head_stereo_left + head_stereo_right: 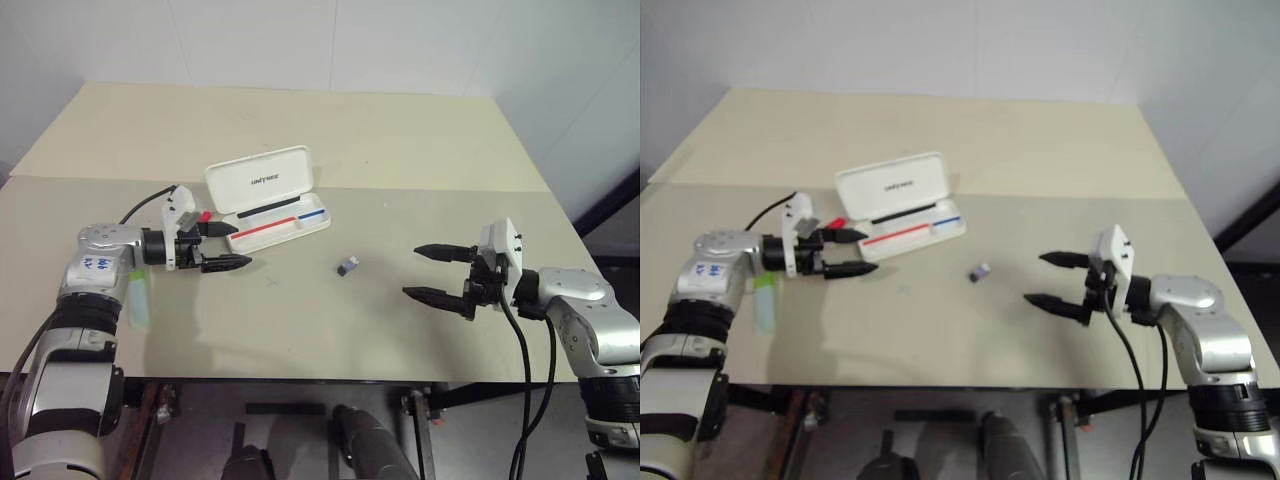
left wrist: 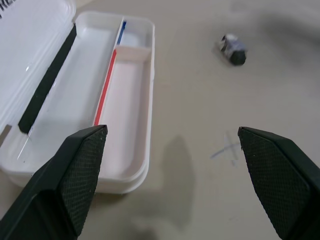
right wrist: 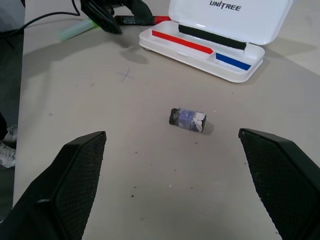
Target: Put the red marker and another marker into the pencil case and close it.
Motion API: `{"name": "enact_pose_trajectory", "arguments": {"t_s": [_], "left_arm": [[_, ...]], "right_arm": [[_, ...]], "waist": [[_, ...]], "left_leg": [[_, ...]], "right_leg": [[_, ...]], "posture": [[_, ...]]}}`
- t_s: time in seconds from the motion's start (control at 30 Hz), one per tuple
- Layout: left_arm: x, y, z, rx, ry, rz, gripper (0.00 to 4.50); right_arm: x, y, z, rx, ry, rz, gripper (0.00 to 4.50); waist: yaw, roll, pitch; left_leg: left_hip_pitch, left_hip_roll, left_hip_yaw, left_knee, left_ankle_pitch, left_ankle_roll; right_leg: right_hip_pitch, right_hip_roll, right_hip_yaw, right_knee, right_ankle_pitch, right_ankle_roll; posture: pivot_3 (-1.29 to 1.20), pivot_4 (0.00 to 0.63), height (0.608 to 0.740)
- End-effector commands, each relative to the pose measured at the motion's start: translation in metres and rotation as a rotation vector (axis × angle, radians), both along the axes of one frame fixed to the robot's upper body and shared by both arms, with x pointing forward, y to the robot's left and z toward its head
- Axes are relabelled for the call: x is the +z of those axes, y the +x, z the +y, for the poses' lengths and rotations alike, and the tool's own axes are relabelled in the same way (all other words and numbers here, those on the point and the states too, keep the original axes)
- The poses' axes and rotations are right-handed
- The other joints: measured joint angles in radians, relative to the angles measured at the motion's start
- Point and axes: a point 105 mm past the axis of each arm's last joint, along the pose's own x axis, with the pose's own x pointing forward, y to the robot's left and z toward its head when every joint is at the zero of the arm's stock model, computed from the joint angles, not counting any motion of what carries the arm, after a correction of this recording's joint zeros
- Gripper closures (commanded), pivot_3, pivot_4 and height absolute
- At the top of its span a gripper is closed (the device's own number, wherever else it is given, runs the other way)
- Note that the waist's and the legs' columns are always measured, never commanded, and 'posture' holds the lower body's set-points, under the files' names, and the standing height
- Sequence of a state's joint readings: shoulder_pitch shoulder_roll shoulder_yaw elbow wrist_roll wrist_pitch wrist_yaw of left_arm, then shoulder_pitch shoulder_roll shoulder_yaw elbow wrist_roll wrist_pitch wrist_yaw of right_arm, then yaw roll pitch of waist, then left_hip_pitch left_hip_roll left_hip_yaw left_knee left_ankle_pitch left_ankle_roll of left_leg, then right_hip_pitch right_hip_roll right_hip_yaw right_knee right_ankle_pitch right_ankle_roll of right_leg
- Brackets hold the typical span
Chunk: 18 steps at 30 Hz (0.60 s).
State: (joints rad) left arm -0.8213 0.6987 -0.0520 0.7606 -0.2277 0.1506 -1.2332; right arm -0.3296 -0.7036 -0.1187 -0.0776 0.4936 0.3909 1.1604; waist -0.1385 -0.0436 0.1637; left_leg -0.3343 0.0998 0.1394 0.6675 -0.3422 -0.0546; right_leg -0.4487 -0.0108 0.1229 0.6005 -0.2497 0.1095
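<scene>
Beside the open pencil case [image 1: 270,205], my left pincer [image 1: 226,247] gapes empty, poised for the red marker [image 3: 140,20]; my right pincer [image 1: 438,272] waits, wide and empty.

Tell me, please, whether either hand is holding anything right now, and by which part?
Nothing is held. The left hand hangs open beside the open pencil case, and the right hand is open over the bare table.

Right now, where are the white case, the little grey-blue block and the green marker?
pencil case [image 1: 262,180], left eye view, on the raised lid by its lettering.
small grey-blue piece [image 3: 187,120], right wrist view, on its middle.
green marker [image 3: 75,31], right wrist view, on its pale barrel.
</scene>
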Motion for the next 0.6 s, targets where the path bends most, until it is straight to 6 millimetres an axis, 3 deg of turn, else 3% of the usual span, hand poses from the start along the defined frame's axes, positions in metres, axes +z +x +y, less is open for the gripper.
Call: {"name": "enact_pose_trajectory", "arguments": {"t_s": [0.03,0.3,0.6], "left_arm": [[0.007,0.013,-0.003,0.006,0.052,-0.068,0.04],[-0.004,0.023,-0.013,-0.001,0.099,-0.073,0.04],[-0.017,0.018,-0.03,-0.105,0.124,-0.045,0.04]], "right_arm": [[0.013,-0.003,-0.003,-0.013,0.001,-0.06,0.0],[0.014,-0.001,-0.002,-0.024,0.001,-0.064,0.0],[0.016,0.004,0.001,-0.022,-0.001,-0.074,0.0]], "waist": [[0.004,0.0,0.0],[0.026,0.0,0.0],[0.043,0.0,0.0]], "left_leg": [[0.0,0.0,0.0,0.0,-0.001,0.002],[-0.001,0.0,0.0,0.0,-0.002,0.004],[0.0,0.0,0.0,0.001,-0.003,0.005]], "right_leg": [[0.0,0.0,0.0,0.0,0.0,0.0],[0.001,0.0,-0.001,0.0,0.0,0.0],[0.002,0.0,0.0,0.0,0.0,0.0]], "posture": [[0.0,0.15,0.74],[0.0,0.15,0.74],[0.0,0.15,0.74]]}}
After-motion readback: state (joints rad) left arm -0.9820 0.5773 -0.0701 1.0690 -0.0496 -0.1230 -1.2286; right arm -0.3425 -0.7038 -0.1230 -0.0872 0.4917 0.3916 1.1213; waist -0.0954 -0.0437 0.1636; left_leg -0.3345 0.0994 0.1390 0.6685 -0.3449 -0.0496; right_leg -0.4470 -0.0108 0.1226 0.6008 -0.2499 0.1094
